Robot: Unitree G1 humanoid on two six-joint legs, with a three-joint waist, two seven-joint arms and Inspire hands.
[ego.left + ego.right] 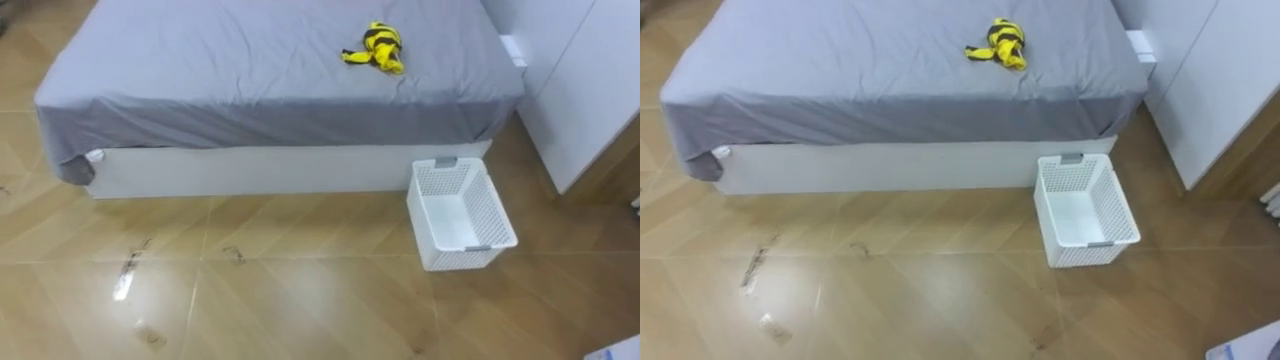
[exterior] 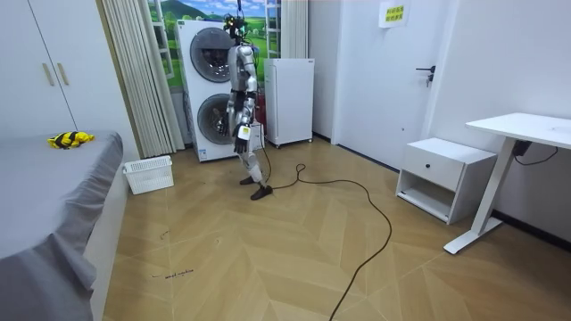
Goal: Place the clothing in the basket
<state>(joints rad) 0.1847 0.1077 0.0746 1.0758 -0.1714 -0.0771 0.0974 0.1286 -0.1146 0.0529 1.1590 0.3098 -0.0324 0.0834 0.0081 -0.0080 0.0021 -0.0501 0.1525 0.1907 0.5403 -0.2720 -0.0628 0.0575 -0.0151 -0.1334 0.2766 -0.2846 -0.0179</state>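
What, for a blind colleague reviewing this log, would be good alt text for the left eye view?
A crumpled yellow-and-black piece of clothing lies on a grey bed, towards its right end. An empty white basket stands on the wooden floor beside the bed's base.

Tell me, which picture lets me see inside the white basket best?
The left eye view: it looks down into the basket, so its bare white bottom shows. The right eye view shows nearly the same. The room view shows it far off from the side, beside the bed, too small to see inside.
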